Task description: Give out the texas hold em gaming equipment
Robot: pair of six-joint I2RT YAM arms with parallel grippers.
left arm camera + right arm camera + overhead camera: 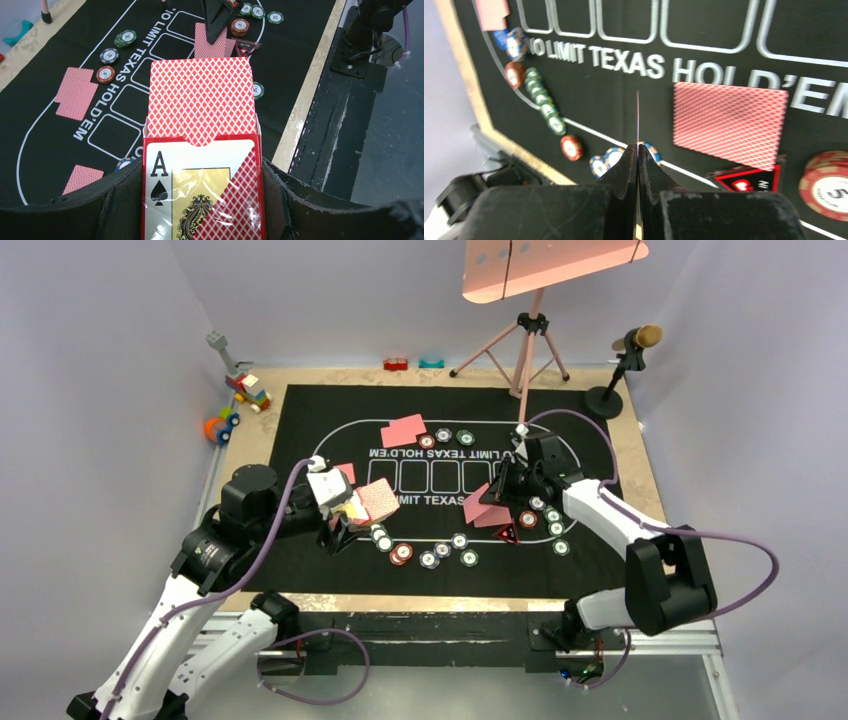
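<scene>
On the mat [300, 410], done: pink-backed far cards [403, 430], a left-side card [82, 177] and a single near-right card [731, 122] lay face down.
Chips: poker chips [430, 558] sat in clusters along the oval line, at the far, near and right seats.
Marker: the red triangular marker [749, 177] lay just beside the near-right card.
Left gripper [345, 512]: jaws partway apart, clamped on the sides of the card box [200, 200], with the deck standing out of its open top.
Right gripper [638, 155]: fingers pressed together, pinching a single card [637, 115] edge-on above the mat.
Left to do: the deal looked about midway. The pinched card was unplaced, the printed boxes mid-mat held nothing, and most of the deck remained boxed.
</scene>
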